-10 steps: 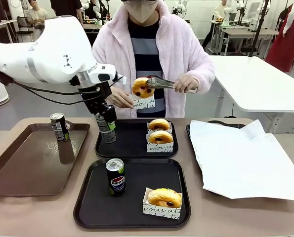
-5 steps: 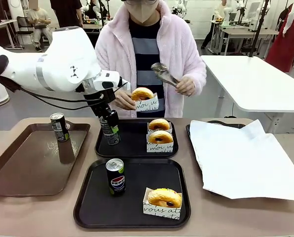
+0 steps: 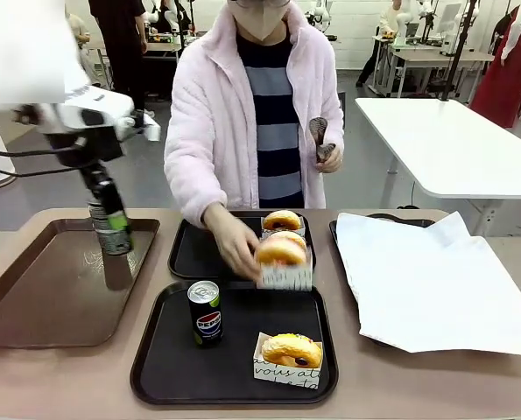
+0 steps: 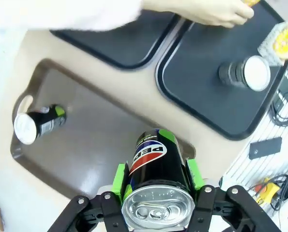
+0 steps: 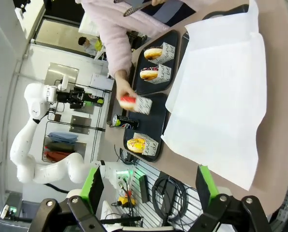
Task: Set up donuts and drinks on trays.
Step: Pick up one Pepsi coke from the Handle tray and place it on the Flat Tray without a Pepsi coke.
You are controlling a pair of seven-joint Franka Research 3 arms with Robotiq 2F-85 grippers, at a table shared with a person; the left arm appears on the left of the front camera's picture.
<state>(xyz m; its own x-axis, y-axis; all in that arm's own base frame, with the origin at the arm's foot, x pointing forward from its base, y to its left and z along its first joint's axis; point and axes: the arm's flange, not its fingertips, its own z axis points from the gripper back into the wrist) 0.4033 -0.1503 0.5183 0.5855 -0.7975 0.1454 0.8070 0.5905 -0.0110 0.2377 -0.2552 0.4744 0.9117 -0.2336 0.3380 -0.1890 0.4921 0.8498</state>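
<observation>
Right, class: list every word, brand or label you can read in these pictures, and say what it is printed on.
"PEPSI": on the black can standing on the near tray.
"PEP", partly hidden: on the can held in the left gripper.
Black script on the paper donut sleeve: too blurred to read surely.
Print on the grey-green can: too small.

Hand (image 5: 122,94) with sleeved donut (image 5: 135,103)

Site: robotics lab | Evidence: white tables (image 3: 453,140) far right; people seated at desks far left; bare grey floor; cable bundles (image 4: 284,101) beside worktop (image 3: 418,385)
</observation>
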